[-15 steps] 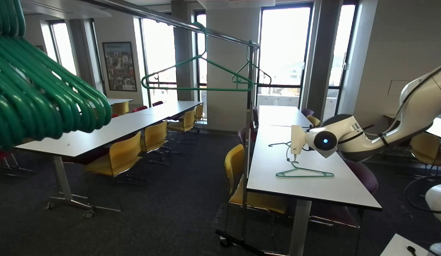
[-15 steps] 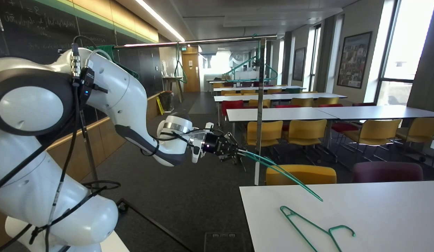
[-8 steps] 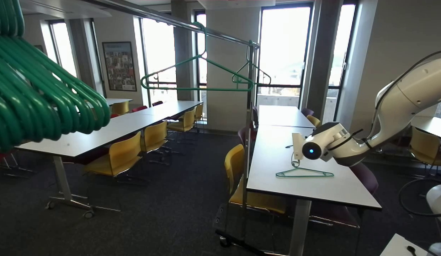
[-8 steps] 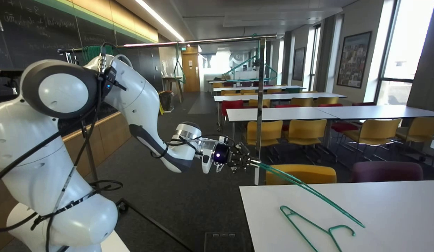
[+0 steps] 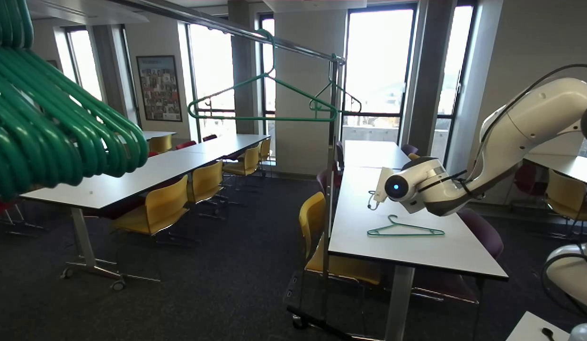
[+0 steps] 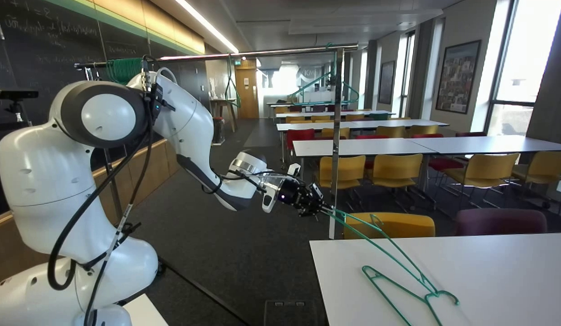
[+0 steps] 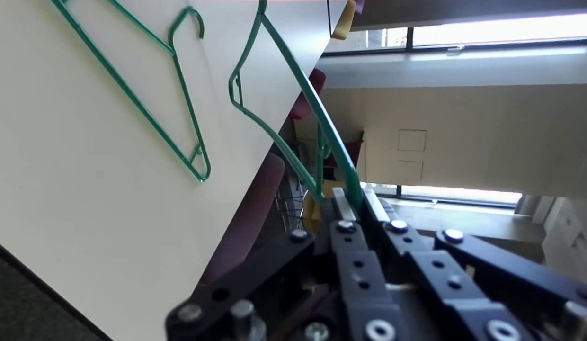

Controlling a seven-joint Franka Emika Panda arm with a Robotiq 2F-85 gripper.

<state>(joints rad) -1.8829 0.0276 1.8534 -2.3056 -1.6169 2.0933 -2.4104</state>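
Note:
A green plastic hanger (image 7: 318, 106) is pinched near one corner by my gripper (image 7: 360, 203), whose jaws are shut on its bar. In an exterior view the held hanger (image 6: 400, 263) slopes down from the gripper (image 6: 328, 209) over the white table (image 6: 511, 271). Its far end overlaps the hook of another green hanger (image 6: 389, 283) lying flat there; whether they touch I cannot tell. In the wrist view that lying hanger (image 7: 124, 87) is at the upper left, and the held one's far end runs out of the top.
A metal clothes rail (image 5: 293, 46) carries two spaced green hangers and a thick bundle of hangers (image 5: 61, 137). Its upright post (image 6: 336, 176) stands close behind the gripper. A yellow chair (image 6: 398, 224) and a purple chair (image 6: 501, 228) line the table's far edge.
My arm has moved toward the table with the hanger. The held hanger has turned, its outline now spread instead of edge-on, and its far end is lower. The lying hanger has not moved.

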